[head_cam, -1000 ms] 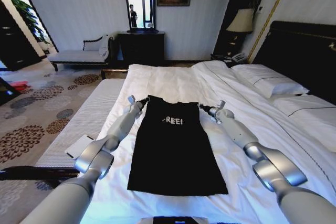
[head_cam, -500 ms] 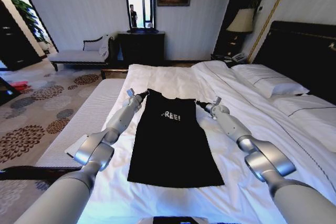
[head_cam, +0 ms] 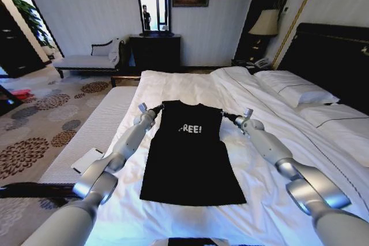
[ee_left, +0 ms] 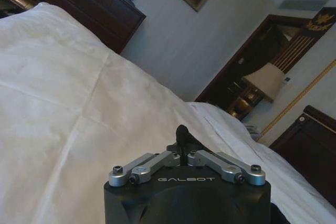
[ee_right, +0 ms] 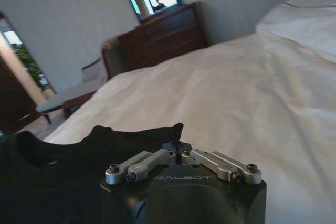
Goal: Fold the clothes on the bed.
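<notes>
Large bed (head_cam: 190,87) with white duvet, black T-shirt (head_cam: 190,154) lying flat lengthwise on it, two white pillows (head_cam: 297,90) by the dark headboard (head_cam: 334,56)

Since a second ago the left gripper (head_cam: 158,108) and right gripper (head_cam: 226,116), each clamped on a shoulder of the T-shirt (head_cam: 190,154), have carried its top edge farther toward the far edge of the bed (head_cam: 184,87); the hem has followed, drawing away from the near edge.
</notes>
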